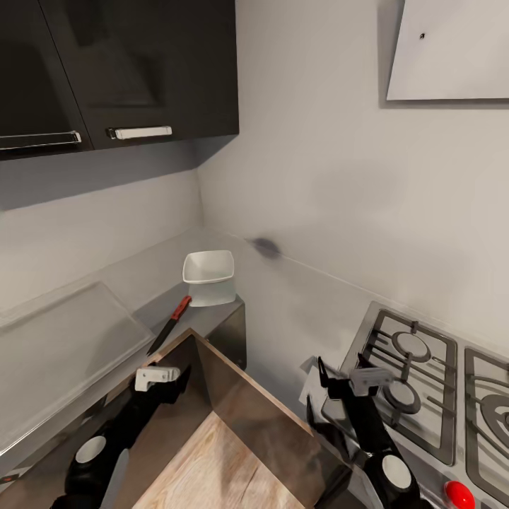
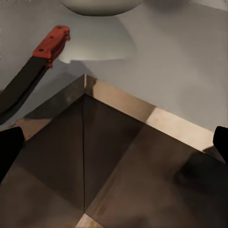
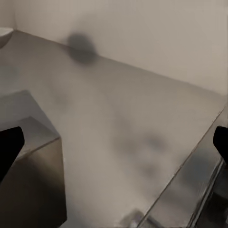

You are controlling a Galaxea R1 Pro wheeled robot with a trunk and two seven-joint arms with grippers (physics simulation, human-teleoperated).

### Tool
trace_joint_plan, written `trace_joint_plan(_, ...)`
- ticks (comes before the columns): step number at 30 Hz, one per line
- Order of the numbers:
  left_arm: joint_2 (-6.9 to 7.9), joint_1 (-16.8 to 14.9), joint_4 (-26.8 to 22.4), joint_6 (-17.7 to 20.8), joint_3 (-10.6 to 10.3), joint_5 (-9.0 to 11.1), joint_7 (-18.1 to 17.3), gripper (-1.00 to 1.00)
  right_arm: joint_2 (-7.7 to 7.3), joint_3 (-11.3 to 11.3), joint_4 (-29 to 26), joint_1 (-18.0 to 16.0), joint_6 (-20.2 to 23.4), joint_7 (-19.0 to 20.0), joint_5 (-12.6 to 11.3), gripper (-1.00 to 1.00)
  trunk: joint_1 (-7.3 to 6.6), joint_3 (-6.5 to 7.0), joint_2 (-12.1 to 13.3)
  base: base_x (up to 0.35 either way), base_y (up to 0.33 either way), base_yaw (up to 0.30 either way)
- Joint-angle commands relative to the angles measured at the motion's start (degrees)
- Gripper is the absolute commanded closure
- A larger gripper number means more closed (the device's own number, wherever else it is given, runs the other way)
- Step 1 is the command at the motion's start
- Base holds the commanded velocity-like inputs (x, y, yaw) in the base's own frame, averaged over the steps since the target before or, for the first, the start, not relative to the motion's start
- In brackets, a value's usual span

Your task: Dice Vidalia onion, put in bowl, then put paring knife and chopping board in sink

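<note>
- Lying on the countertop (image 1: 297, 311): paring knife (image 1: 170, 326), just beyond the left gripper (image 1: 177, 375), beside the bowl (image 1: 209, 277).
- Spreading both grippers' fingers apart, gripping nothing, seemingly; right gripper (image 1: 338, 380) hovering near the hob (image 1: 424, 382).

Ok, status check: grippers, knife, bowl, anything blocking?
Left gripper and right gripper open, empty. Paring knife on countertop, beside bowl. Open cabinet corner juts between arms.

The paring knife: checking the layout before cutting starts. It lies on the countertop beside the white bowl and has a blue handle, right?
Not quite. The paring knife does lie on the countertop beside the bowl, but its handle is red, as the head and left wrist views show.
</note>
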Motion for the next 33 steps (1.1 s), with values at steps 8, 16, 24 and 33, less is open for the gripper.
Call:
trace_joint_plan(8, 7.94, -8.0, -0.1, 1.3, 3.1, 1.2, -4.6, -1.00, 0.97, 9.1, -1.0, -12.8, 7.5, -0.8, 0.1, -1.00, 0.03, -0.12, -0.1, 0.000, 0.000, 0.000)
trace_joint_plan(16, 12.27, -8.1, -0.1, 1.3, 8.1, 11.0, -15.3, -1.00, 1.00, 9.7, -1.0, -12.8, 7.5, -0.6, -0.2, -1.00, 0.03, -0.12, -0.1, 0.000, 0.000, 0.000)
trace_joint_plan(24, 12.50, -8.1, -0.1, 1.3, 8.5, 11.4, -15.8, -1.00, 1.00, 9.4, -1.0, -12.8, 7.5, -0.8, -0.2, -1.00, 0.03, -0.12, -0.1, 0.176, -0.036, 0.000)
trace_joint_plan(33, 12.54, -8.1, -0.1, 1.3, 8.5, 11.4, -15.8, -1.00, 1.00, 9.3, -1.0, -12.8, 7.5, -0.8, -0.2, -1.00, 0.03, -0.12, -0.1, 0.239, -0.017, 0.000)
